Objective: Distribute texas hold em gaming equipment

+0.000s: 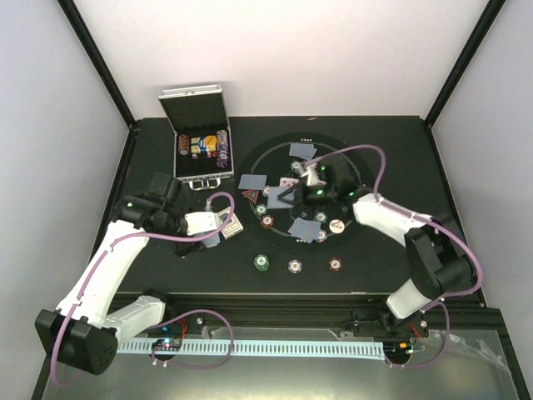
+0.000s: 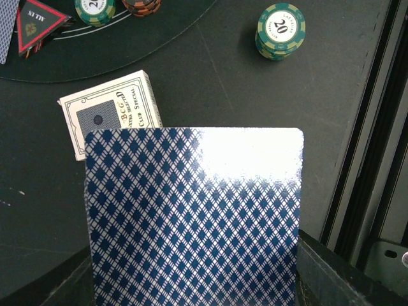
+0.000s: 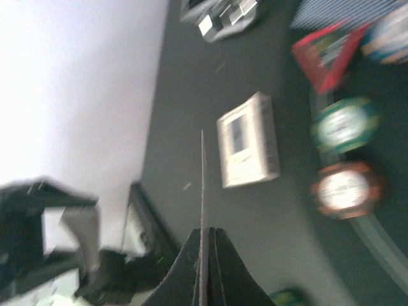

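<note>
My left gripper is shut on a pack of blue-diamond-backed playing cards that fills the left wrist view, just beside the white card box. My right gripper hangs over the round black mat and is shut on a single card seen edge-on. More cards lie face down on the mat. A red triangle token and green and brown-red chips sit at the mat's left edge. A green chip stack stands in front of the mat.
The silver hinged case stands open at the back left. White and brown-red chip stacks stand in front of the mat. The table's near rail runs just behind the arm bases.
</note>
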